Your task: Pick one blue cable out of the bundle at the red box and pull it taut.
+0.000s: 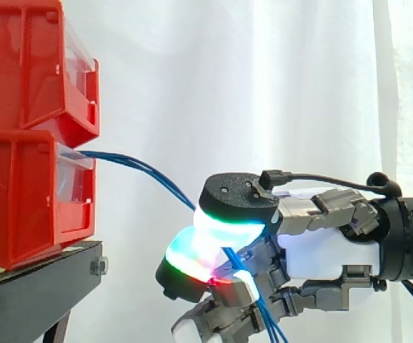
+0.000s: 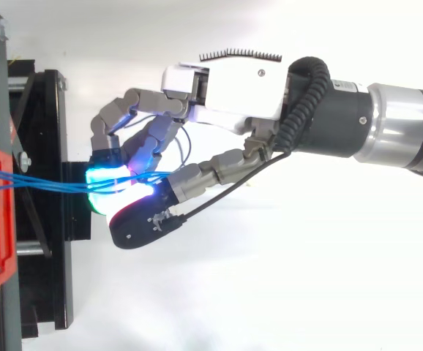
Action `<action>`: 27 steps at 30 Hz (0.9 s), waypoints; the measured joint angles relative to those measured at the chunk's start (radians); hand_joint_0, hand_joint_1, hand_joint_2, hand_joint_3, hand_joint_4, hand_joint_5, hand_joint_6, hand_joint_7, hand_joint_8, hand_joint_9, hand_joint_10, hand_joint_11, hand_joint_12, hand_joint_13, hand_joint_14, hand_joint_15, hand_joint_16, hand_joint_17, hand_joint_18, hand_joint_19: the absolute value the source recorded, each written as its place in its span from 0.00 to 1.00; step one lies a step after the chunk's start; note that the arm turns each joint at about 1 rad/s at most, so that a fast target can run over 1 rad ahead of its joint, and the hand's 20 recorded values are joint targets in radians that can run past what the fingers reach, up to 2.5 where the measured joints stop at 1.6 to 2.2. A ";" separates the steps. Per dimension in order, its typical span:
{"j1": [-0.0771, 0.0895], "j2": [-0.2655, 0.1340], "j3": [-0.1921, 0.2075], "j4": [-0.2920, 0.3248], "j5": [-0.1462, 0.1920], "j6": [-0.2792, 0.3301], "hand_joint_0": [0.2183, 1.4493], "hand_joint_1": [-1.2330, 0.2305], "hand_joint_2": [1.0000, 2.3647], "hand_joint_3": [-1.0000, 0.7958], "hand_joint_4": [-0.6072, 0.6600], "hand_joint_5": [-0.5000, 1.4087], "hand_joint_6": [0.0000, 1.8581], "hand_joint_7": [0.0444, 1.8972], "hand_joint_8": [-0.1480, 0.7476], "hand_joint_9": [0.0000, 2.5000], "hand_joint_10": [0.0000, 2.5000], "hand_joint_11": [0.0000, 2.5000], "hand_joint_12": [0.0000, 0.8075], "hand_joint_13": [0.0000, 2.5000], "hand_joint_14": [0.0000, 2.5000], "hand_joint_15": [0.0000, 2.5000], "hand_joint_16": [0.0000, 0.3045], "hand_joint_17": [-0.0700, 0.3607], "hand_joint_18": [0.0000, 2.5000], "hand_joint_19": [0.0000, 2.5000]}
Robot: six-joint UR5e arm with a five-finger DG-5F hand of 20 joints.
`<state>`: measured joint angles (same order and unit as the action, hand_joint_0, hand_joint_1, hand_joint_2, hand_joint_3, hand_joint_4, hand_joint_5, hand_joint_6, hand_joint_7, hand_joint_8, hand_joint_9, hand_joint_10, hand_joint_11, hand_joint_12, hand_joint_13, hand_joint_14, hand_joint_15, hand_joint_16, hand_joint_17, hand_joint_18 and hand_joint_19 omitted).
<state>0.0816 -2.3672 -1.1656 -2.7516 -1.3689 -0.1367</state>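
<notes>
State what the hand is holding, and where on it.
The hand pinches thin blue cables between its glowing pads, partway along their length, away from the red plastic box. How many it pinches cannot be told.

I see several thin blue cables leaving the front of the lower red box at nine o'clock in the side view. They sag gently toward four o'clock, pass between the fingers, then hang loose toward five o'clock.
</notes>
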 measured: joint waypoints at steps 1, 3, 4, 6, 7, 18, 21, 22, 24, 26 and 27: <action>0.000 0.000 0.001 0.000 0.001 0.000 0.38 0.23 0.01 0.34 0.62 0.18 0.49 0.51 0.57 0.43 0.01 0.45 0.45 0.31 0.01 0.16 0.16 0.41 0.27 0.15; 0.000 0.001 0.005 0.000 0.001 0.000 0.37 0.22 0.00 0.28 0.64 0.18 0.48 0.51 0.57 0.43 0.01 0.45 0.45 0.31 0.01 0.16 0.16 0.41 0.27 0.15; 0.000 0.000 0.007 0.000 0.001 0.000 0.33 0.24 0.00 0.28 0.65 0.18 0.48 0.51 0.56 0.43 0.01 0.45 0.45 0.31 0.01 0.16 0.16 0.41 0.27 0.15; 0.000 0.000 0.012 -0.001 0.000 0.000 0.29 0.27 0.00 0.28 0.65 0.18 0.48 0.51 0.58 0.43 0.01 0.44 0.45 0.31 0.01 0.16 0.16 0.41 0.27 0.16; -0.001 0.000 0.015 -0.001 -0.001 0.000 0.26 0.33 0.00 0.28 0.64 0.18 0.48 0.51 0.58 0.44 0.01 0.44 0.46 0.31 0.01 0.16 0.16 0.42 0.28 0.16; -0.007 0.002 0.043 -0.026 -0.004 -0.003 0.30 0.43 0.00 0.33 0.63 0.19 0.47 0.54 0.57 0.44 0.01 0.44 0.45 0.30 0.01 0.16 0.16 0.41 0.27 0.17; -0.008 0.005 0.044 -0.031 -0.004 -0.004 0.31 0.42 0.01 0.37 0.63 0.19 0.47 0.55 0.57 0.44 0.01 0.44 0.45 0.30 0.01 0.16 0.16 0.41 0.27 0.17; -0.008 0.006 0.044 -0.033 -0.004 -0.004 0.31 0.41 0.01 0.38 0.63 0.19 0.47 0.55 0.58 0.44 0.01 0.44 0.45 0.30 0.01 0.16 0.16 0.41 0.27 0.17; -0.009 0.009 0.044 -0.037 -0.004 -0.005 0.31 0.37 0.01 0.41 0.64 0.19 0.48 0.54 0.60 0.45 0.01 0.45 0.47 0.31 0.01 0.16 0.17 0.43 0.28 0.16; -0.008 0.012 0.044 -0.042 -0.004 -0.007 0.31 0.34 0.01 0.44 0.65 0.19 0.49 0.54 0.61 0.45 0.00 0.46 0.48 0.31 0.01 0.15 0.17 0.44 0.29 0.15; -0.008 0.014 0.044 -0.044 -0.004 -0.007 0.32 0.33 0.01 0.44 0.65 0.19 0.49 0.54 0.61 0.45 0.01 0.45 0.48 0.31 0.01 0.15 0.17 0.44 0.29 0.15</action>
<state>0.0731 -2.3536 -1.1216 -2.7960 -1.3729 -0.1437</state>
